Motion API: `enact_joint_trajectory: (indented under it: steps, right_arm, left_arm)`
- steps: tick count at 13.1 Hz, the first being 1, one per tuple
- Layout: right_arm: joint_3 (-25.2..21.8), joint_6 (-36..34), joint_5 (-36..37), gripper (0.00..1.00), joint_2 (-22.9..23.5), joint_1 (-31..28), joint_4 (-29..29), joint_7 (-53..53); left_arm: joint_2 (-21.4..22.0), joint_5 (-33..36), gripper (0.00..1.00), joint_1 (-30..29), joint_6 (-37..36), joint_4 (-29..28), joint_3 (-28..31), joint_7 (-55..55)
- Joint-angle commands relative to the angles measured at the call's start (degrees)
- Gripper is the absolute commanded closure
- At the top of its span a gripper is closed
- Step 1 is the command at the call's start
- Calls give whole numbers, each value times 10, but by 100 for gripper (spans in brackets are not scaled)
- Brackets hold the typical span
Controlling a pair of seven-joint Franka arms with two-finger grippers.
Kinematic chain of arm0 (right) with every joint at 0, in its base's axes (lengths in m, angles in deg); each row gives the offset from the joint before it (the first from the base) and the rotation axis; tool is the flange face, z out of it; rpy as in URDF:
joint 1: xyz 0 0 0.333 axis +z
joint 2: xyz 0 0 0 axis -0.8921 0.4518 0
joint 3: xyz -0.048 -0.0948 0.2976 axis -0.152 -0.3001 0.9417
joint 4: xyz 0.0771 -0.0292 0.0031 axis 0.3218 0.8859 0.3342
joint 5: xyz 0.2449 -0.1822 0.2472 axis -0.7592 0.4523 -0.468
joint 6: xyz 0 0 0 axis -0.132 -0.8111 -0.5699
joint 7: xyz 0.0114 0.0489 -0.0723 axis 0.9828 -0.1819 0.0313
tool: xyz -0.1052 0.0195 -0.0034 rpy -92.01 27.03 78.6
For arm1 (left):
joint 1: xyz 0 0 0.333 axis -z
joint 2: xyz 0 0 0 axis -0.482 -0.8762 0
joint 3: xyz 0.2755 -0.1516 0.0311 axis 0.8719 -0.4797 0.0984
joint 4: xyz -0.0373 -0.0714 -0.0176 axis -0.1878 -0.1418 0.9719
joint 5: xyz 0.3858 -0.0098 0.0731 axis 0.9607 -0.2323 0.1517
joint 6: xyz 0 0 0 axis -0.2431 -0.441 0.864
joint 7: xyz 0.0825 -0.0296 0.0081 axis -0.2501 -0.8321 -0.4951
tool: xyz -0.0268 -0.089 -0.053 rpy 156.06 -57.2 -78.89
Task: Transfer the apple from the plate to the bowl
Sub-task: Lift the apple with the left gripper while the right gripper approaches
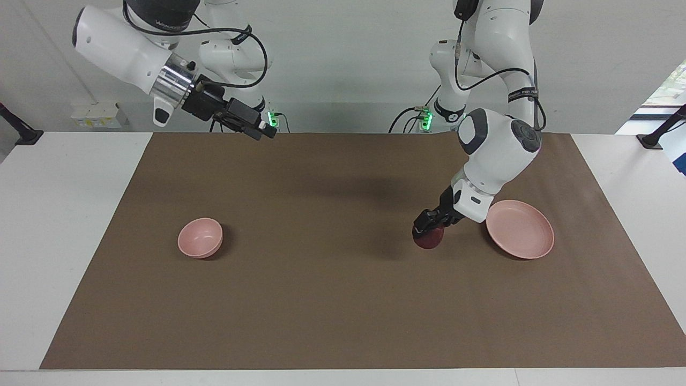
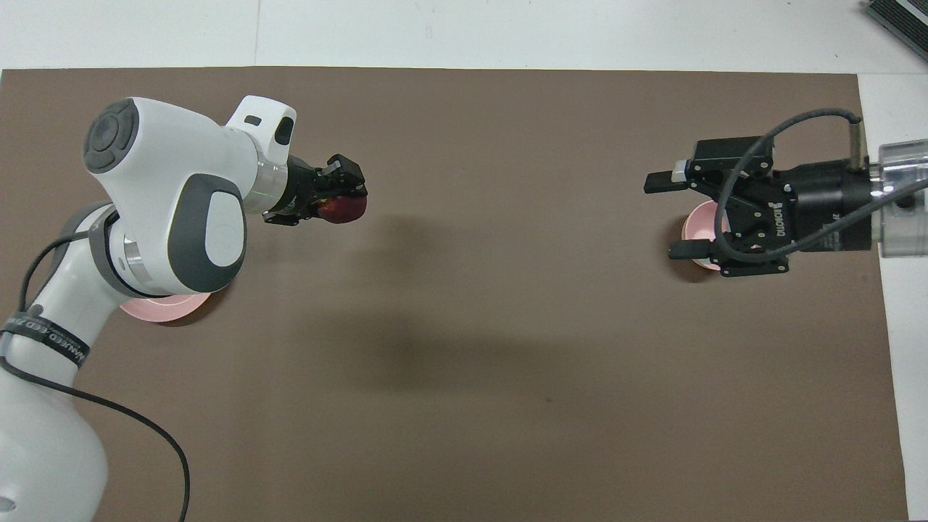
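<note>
The dark red apple is in my left gripper, which is shut on it and holds it low over the brown mat, beside the plate toward the right arm's end. It also shows in the overhead view in the left gripper. The wide pink plate lies empty at the left arm's end; in the overhead view the left arm covers most of the plate. The small deep pink bowl stands empty at the right arm's end. My right gripper is open, raised high; from above the right gripper overlaps the bowl.
The brown mat covers most of the white table. The left arm's elbow and wrist hang over the plate. Nothing else lies on the mat between the plate and the bowl.
</note>
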Motion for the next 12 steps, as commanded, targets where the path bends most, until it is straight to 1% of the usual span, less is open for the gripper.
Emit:
enact_joint_trajectory:
  steps: [1,2,4,5,6,8,10,12]
  right_arm:
    - [3,29,-86,0,21,5,23,132]
    - [3,25,-109,0,26,0,38,193]
    - [2,27,-172,0,24,-1,78,296]
    - [3,30,-204,0,25,2,88,334]
    - [3,39,-244,0,25,7,95,366]
    - [4,67,-297,0,19,39,105,413]
    - [4,114,-327,0,5,73,128,451]
    - [4,161,-336,0,0,108,135,452]
  left_arm:
    - [-19,-32,100,6,-23,32,-1,-46]
    - [-20,-40,100,4,-51,41,-4,-48]
    - [-33,-117,100,-9,-153,79,-2,-51]
    - [-38,-144,100,-23,-190,90,-4,-52]
    - [-38,-156,100,-26,-212,93,-5,-54]
    - [-36,-209,100,-28,-233,92,-6,-97]
    - [-35,-252,100,-24,-242,88,-12,-178]
    - [-34,-325,100,-28,-284,90,-19,-235]
